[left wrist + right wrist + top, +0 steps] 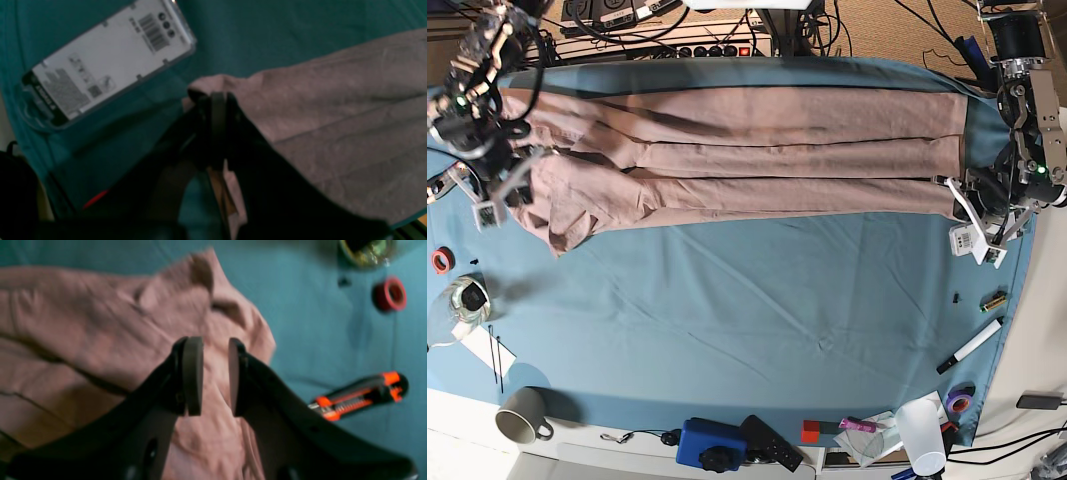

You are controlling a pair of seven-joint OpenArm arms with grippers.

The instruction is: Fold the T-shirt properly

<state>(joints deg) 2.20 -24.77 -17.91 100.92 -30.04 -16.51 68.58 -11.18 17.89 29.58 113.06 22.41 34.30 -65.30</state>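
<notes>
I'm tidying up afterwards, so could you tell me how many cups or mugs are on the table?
2: a grey mug at the near left corner, and a white paper cup lying near the near right corner. Clutter may hide others.

A teal-blue table cloth (757, 320) covers most of the worktable, lightly creased and evenly lit from above. Beyond its far edge lies a black power strip (712, 48) among tangled cables, with brownish floor at the far right corner. Along the near edge stand a grey mug (522, 415), a blue box (710, 440) and a white paper cup (921, 430). A red tape roll (441, 260) sits near one side, a white marker (970, 346) near the other.
</notes>
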